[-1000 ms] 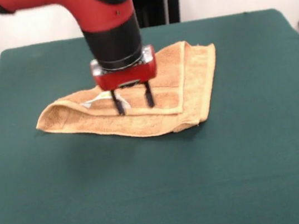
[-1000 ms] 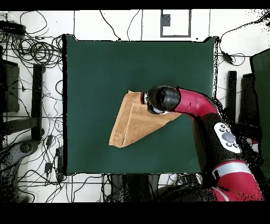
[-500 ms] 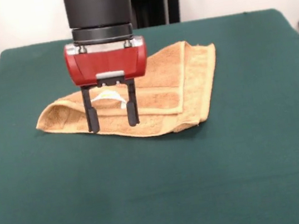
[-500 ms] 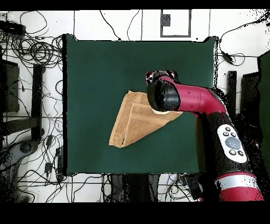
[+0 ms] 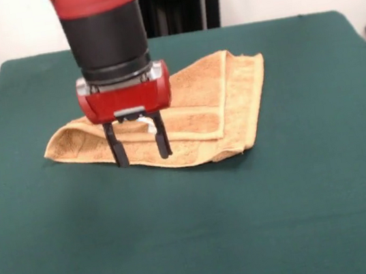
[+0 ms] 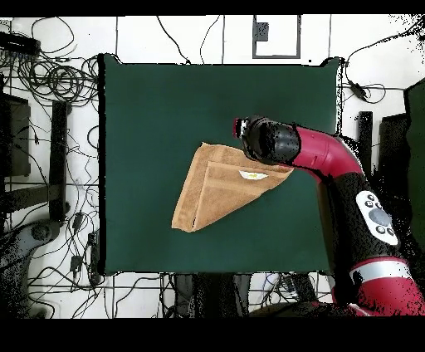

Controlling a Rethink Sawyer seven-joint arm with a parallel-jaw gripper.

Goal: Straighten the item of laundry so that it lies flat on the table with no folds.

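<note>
Bright, even light from above; faint soft shadow beneath the towel [image 5: 187, 119]; no glare

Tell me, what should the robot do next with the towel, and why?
Probably lower and close on the towel's near edge. The gripper has its jaws open over that edge, and the towel lies folded over itself on the table, so a layer needs lifting.

A dark green table [image 5: 313, 179] carries one folded orange-tan towel [image 5: 201, 117].
</note>
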